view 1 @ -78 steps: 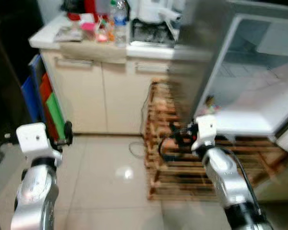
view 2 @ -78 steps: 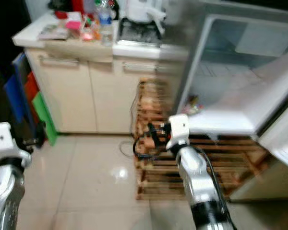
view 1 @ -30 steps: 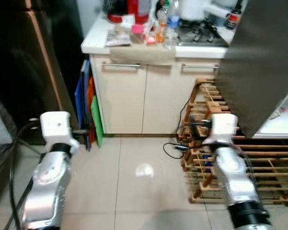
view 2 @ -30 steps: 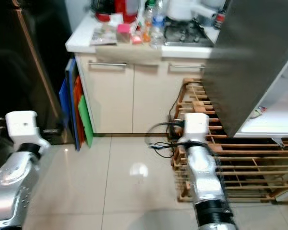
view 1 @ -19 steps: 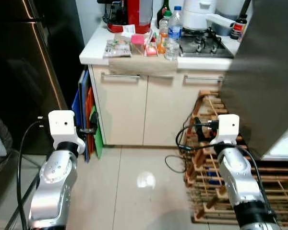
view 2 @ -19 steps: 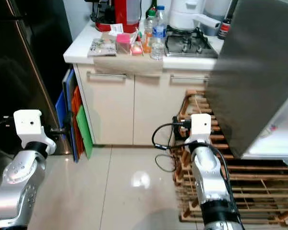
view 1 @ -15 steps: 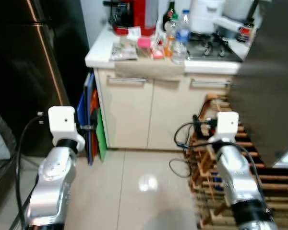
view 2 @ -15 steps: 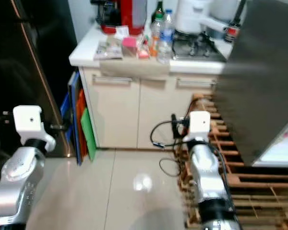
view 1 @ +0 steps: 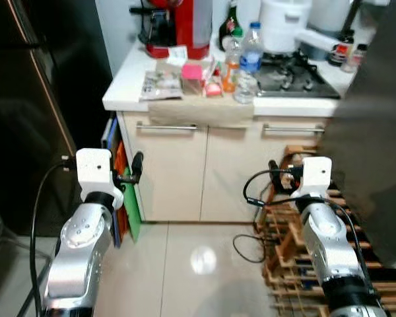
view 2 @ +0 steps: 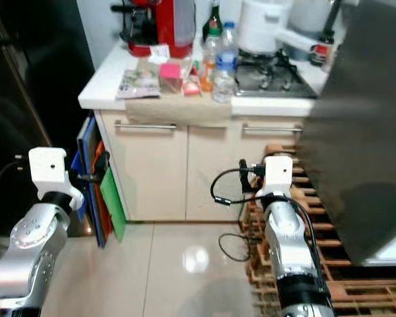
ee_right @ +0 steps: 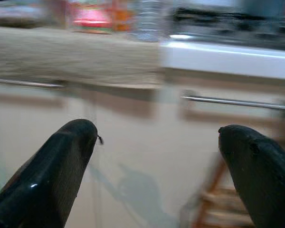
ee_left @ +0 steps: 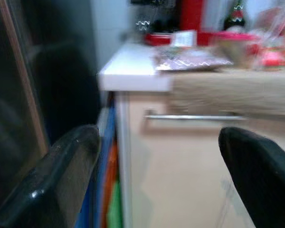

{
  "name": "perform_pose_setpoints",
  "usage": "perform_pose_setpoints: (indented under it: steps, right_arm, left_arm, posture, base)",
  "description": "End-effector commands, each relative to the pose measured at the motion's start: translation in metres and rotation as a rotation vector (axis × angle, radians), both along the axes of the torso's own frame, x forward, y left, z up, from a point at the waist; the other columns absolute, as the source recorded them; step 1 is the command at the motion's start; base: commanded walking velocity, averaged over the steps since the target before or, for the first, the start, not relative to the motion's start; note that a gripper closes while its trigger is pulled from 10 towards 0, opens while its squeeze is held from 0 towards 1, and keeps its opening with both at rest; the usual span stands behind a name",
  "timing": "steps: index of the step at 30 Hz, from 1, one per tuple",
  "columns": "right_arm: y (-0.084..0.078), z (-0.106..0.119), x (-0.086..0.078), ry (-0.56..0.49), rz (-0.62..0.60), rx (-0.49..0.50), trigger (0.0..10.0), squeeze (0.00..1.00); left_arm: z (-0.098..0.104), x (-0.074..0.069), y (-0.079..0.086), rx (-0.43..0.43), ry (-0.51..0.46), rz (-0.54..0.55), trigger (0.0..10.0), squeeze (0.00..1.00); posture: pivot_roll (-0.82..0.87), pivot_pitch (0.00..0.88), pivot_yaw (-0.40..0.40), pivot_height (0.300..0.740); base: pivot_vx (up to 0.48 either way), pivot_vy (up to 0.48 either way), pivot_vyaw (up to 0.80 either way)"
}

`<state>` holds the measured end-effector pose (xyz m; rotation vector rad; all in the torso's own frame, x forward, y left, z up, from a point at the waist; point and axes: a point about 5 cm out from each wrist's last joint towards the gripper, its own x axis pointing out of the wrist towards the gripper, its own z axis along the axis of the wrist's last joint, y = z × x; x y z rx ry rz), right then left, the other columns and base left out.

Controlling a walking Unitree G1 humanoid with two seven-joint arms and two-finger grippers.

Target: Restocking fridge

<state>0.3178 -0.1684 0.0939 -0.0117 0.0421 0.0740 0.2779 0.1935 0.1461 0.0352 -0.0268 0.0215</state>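
The robot faces a cream cabinet (view 1: pixel 198 165) whose worktop (view 1: pixel 122 92) carries two water bottles (view 1: pixel 248 63), a pink box (view 1: pixel 191 71), a red coffee machine (view 1: pixel 178 26) and a gas hob (view 1: pixel 290 72). The grey fridge door (view 1: pixel 376 132) stands at the right, above a wooden pallet (view 1: pixel 284 264). Both the left gripper (ee_left: pixel 156 166) and the right gripper (ee_right: pixel 161 171) are raised toward the cabinet front with fingers spread wide and empty, though the wrist views are somewhat blurred.
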Motion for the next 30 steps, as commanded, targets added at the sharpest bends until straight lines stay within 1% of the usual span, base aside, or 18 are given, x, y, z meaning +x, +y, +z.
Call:
perform_pose_setpoints:
  steps: [1, 3, 4, 5, 7, 9, 10, 12, 13, 14, 15, 16, 17, 18, 21, 22, 28, 30]
  right_arm:
    - [-0.009, 0.008, 0.001, -0.028, -0.019, -0.011, 10.0, 0.0]
    - [-0.007, 0.017, 0.003, -0.066, -0.005, -0.021, 10.0, 0.0]
    - [-0.003, 0.03, 0.006, -0.108, 0.008, -0.009, 10.0, 0.0]
    - [-0.003, 0.03, 0.006, -0.108, 0.008, -0.009, 10.0, 0.0]
    - [0.001, 0.047, 0.01, -0.161, 0.024, 0.008, 10.0, 0.0]
    - [0.011, 0.082, 0.018, -0.279, 0.066, 0.038, 10.0, 0.0]
    - [0.013, 0.093, 0.02, -0.313, 0.079, 0.047, 10.0, 0.0]
    - [0.015, 0.126, 0.027, -0.412, 0.088, 0.093, 10.0, 0.0]
    - [0.015, 0.126, 0.027, -0.412, 0.088, 0.093, 10.0, 0.0]
    - [0.014, 0.134, 0.028, -0.432, 0.087, 0.101, 10.0, 0.0]
    - [0.015, 0.157, 0.031, -0.498, 0.1, 0.098, 10.0, 0.0]
    - [0.016, 0.167, 0.032, -0.527, 0.106, 0.1, 10.0, 0.0]
    - [0.016, 0.167, 0.032, -0.527, 0.106, 0.1, 10.0, 0.0]
    - [0.017, 0.173, 0.032, -0.545, 0.109, 0.102, 10.0, 0.0]
    - [0.019, 0.204, 0.041, -0.61, 0.118, 0.094, 10.0, 0.0]
    - [0.019, 0.211, 0.043, -0.621, 0.119, 0.091, 10.0, 0.0]
    - [0.014, 0.24, 0.06, -0.645, 0.088, 0.076, 10.0, 0.0]
    - [0.013, 0.243, 0.061, -0.644, 0.076, 0.071, 10.0, 0.0]
  left_arm:
    - [0.004, 0.003, -0.007, -0.001, -0.018, -0.03, 10.0, 0.0]
    - [0.004, 0.004, -0.009, -0.005, -0.023, -0.038, 10.0, 0.0]
    - [0.005, 0.005, -0.011, -0.005, -0.03, -0.045, 10.0, 0.0]
    - [0.005, 0.005, -0.011, -0.005, -0.03, -0.045, 10.0, 0.0]
    - [0.006, 0.005, -0.013, -0.005, -0.033, -0.049, 10.0, 0.0]
    - [0.007, 0.006, -0.015, -0.01, -0.04, -0.059, 10.0, 0.0]
    - [0.007, 0.006, -0.015, -0.012, -0.042, -0.062, 10.0, 0.0]
    - [0.009, 0.006, -0.018, -0.017, -0.05, -0.079, 10.0, 0.0]
    - [0.009, 0.006, -0.018, -0.017, -0.05, -0.079, 10.0, 0.0]
    - [0.009, 0.005, -0.018, -0.019, -0.054, -0.085, 10.0, 0.0]
    - [0.012, 0.005, -0.019, -0.024, -0.066, -0.101, 10.0, 0.0]
    - [0.014, 0.005, -0.02, -0.024, -0.072, -0.11, 10.0, 0.0]
    - [0.014, 0.005, -0.02, -0.024, -0.072, -0.11, 10.0, 0.0]
    - [0.015, 0.005, -0.021, -0.024, -0.076, -0.117, 10.0, 0.0]
    - [0.022, 0.007, -0.03, -0.029, -0.105, -0.166, 10.0, 0.0]
    - [0.024, 0.008, -0.032, -0.03, -0.111, -0.177, 10.0, 0.0]
    - [0.037, 0.012, -0.037, -0.019, -0.155, -0.211, 10.0, 0.0]
    - [0.039, 0.012, -0.037, -0.018, -0.161, -0.211, 10.0, 0.0]
  posture:
    - [-0.06, 0.0, 0.002, 0.74]
    - [-0.07, 0.0, 0.001, 0.74]
    - [-0.07, 0.0, 0.002, 0.74]
    - [-0.07, 0.0, 0.002, 0.74]
    - [-0.07, 0.0, 0.003, 0.74]
    - [-0.07, 0.0, 0.004, 0.74]
    - [-0.07, 0.0, 0.005, 0.74]
    - [-0.07, 0.0, 0.005, 0.74]
    - [-0.07, 0.0, 0.005, 0.74]
    - [-0.07, 0.0, 0.005, 0.74]
    - [-0.07, 0.0, 0.005, 0.74]
    - [-0.07, 0.0, 0.006, 0.74]
    - [-0.07, 0.0, 0.006, 0.74]
    - [-0.07, 0.0, 0.006, 0.74]
    - [-0.07, 0.0, 0.006, 0.74]
    - [-0.07, 0.0, 0.005, 0.74]
    - [-0.06, 0.0, -0.003, 0.74]
    - [-0.05, 0.0, -0.005, 0.74]
  base:
    - [0.454, 0.0, 0.0]
    - [0.45, 0.0, 0.0]
    - [0.45, 0.0, 0.0]
    - [0.45, 0.0, 0.0]
    - [0.45, 0.0, 0.0]
    - [0.45, 0.0, 0.0]
    - [0.45, 0.0, 0.0]
    - [0.45, 0.0, 0.0]
    - [0.45, 0.0, 0.0]
    - [0.45, 0.0, 0.0]
    - [0.45, 0.0, 0.0]
    - [0.45, 0.0, 0.0]
    - [0.45, 0.0, 0.0]
    - [0.45, 0.0, 0.0]
    - [0.451, 0.0, 0.0]
    - [0.45, 0.0, 0.0]
    - [0.452, 0.0, 0.0]
    - [0.232, 0.0, 0.0]
